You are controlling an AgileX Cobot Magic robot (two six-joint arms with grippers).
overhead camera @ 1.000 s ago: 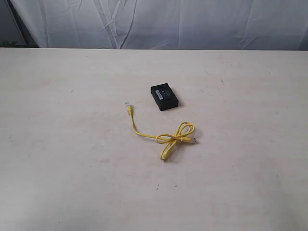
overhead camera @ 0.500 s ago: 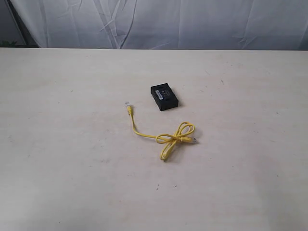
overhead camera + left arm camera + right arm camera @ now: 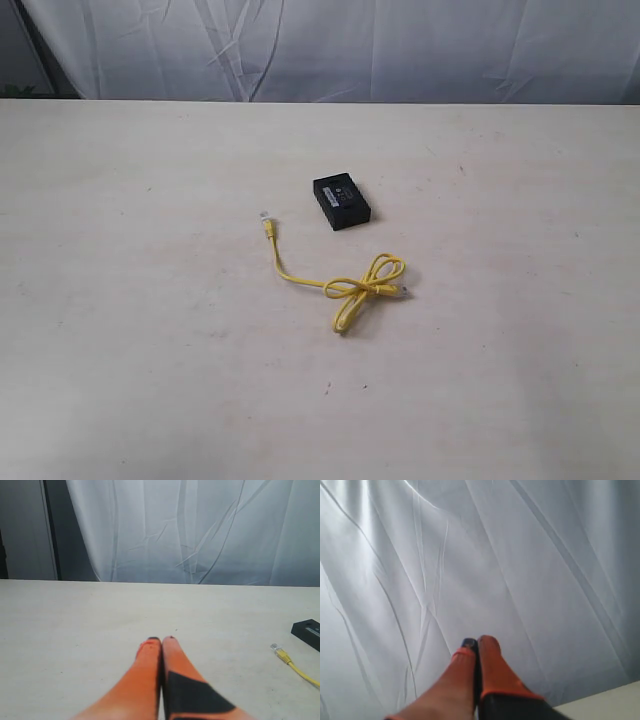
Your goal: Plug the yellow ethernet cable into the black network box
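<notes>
left wrist view: yellow ethernet cable (image 3: 287, 658) apart from left claw (image 3: 161, 640)

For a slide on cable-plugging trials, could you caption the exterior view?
Loosely knotted yellow ethernet cable lies unplugged on the table, apart from the black network box; no arm in view.

right hand (image 3: 476, 644): fingers pressed together, empty | behind: white curtain (image 3: 530, 555) | table corner (image 3: 605, 702)

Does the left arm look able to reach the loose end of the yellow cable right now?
Probably yes: from the shut left gripper, only bare table lies toward the yellow cable, whose end rests clear of the black box.
</notes>
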